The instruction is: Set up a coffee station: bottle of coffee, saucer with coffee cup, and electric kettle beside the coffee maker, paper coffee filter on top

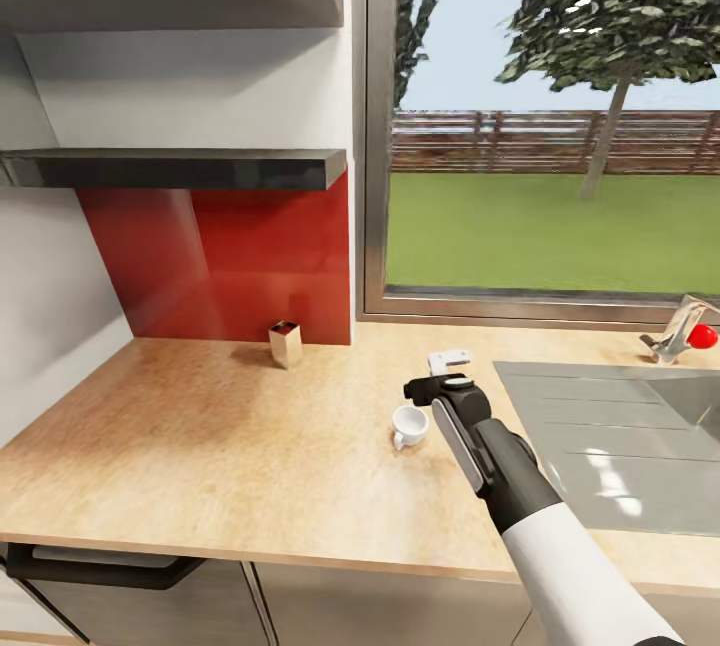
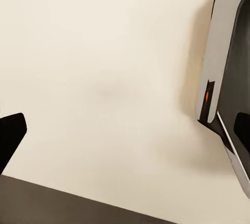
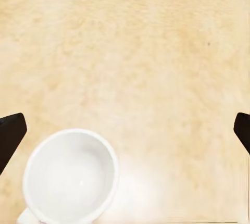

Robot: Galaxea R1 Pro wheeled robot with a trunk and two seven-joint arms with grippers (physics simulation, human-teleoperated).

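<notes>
1. One light wooden countertop [image 1: 200, 446] is seen in the head view; to the left of the cup it lies bare and wide as far as the white side wall, and its front edge runs along above the dark cabinet fronts.
2. Two dark wall shelves [image 1: 180, 169] are counted above the far left part of the countertop, one above the other, with a red glossy backsplash panel [image 1: 230, 266] beneath the lower one.
3. One small metallic square container [image 1: 285, 343] stands upright against the backsplash, well apart from the cup, to its left and behind it.
4. One small white ceramic coffee cup [image 1: 408, 425] stands upright on the countertop, with bare wood all around it; in the right wrist view the cup [image 3: 70, 174] is seen from above, empty.
5. One right gripper [image 1: 440, 378] hangs just beside the cup, to its right and behind; its dark fingertips [image 3: 11, 133] are spread wide with nothing between them.
6. One grey steel sink drainboard [image 1: 610, 446] lies right of the cup, its near corner just beyond the gripper.
7. One chrome tap with a red knob [image 1: 690, 331] stands far right of the cup, by the window frame.
8. The left gripper's dark fingertips [image 2: 10, 135] are held wide apart over a plain cream surface.
</notes>
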